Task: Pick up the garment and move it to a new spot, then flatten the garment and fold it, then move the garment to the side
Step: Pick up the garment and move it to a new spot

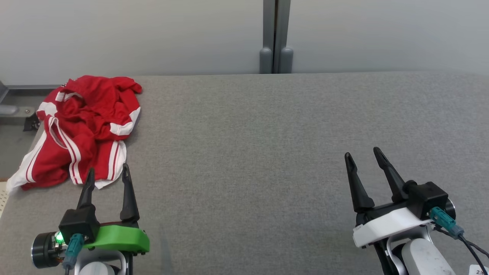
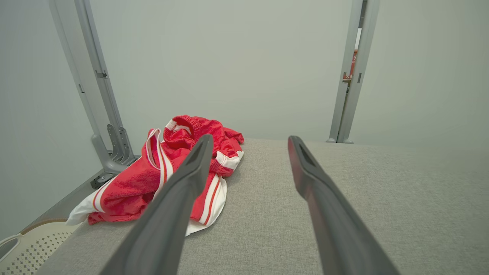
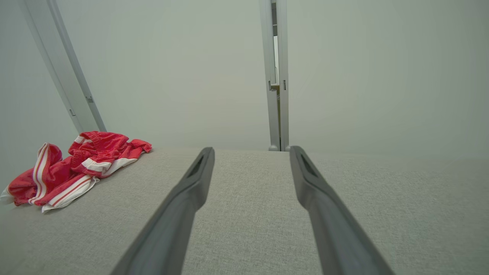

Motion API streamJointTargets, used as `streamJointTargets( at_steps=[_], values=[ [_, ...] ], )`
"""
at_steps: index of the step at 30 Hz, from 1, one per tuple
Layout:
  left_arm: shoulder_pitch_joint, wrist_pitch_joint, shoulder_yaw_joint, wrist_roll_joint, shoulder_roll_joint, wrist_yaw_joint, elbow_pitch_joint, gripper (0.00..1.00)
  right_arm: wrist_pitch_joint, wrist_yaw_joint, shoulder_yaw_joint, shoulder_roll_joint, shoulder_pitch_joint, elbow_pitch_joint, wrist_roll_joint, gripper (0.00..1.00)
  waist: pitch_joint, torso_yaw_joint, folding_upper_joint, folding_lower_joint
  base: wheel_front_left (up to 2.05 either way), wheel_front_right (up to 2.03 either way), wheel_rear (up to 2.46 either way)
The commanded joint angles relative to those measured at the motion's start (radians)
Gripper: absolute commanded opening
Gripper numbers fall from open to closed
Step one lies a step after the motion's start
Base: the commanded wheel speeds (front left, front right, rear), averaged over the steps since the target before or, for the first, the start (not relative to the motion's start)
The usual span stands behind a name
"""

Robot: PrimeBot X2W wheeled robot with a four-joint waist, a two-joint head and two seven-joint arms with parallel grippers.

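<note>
Garment, crumpled, lies just ahead of the left tool, slightly to its left. The right tool is well apart. Both are released and empty.

You have a grey fabric-covered desk stretching across your head view, backed by pale wall panels. A pair of grey metal posts stands upright where two panels meet, just behind the desk's far edge. Off its left end, your left wrist view shows a slanted grey post with a bracket foot, and lower down a pale perforated plastic piece.
</note>
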Motion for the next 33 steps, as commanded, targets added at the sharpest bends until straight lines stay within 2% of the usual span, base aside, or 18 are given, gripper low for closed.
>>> streamJointTargets(
  at_steps=[1, 12, 20, 26, 33],
  values=[
    [-0.01, -0.001, 0.007, -0.007, 0.004, 0.007, 0.004, 1.0, -0.003, 0.0, 0.003, 0.003, 0.007, -0.007, 0.006, 1.0, 0.009, 0.052, 0.0, 0.0, 0.0, 0.0, 0.0],
    [-0.009, -0.001, 0.035, -0.044, 0.004, 0.02, 0.013, 1.0, -0.003, 0.0, 0.041, -0.004, -0.005, -0.021, 0.026, 1.0, 0.028, 0.226, 0.0, 0.0, 0.0, 0.0, 0.0],
    [-0.012, -0.001, 0.053, -0.07, 0.003, 0.025, 0.021, 1.0, -0.003, 0.0, 0.062, -0.004, -0.014, -0.024, 0.034, 1.0, 0.041, 0.326, 0.0, 0.0, 0.0, 0.0, 0.0],
    [-0.011, -0.001, 0.065, -0.087, 0.003, 0.024, 0.035, 1.0, -0.003, 0.0, 0.063, -0.005, -0.018, -0.021, 0.034, 1.0, 0.047, 0.354, 0.0, 0.0, 0.0, 0.0, 0.0],
    [-0.02, -0.001, 0.083, -0.142, 0.003, 0.014, 0.019, 1.0, -0.003, 0.0, 0.082, -0.013, -0.019, -0.019, 0.04, 1.0, 0.045, 0.347, 0.0, 0.0, 0.0, 0.0, 0.0]
  ],
)
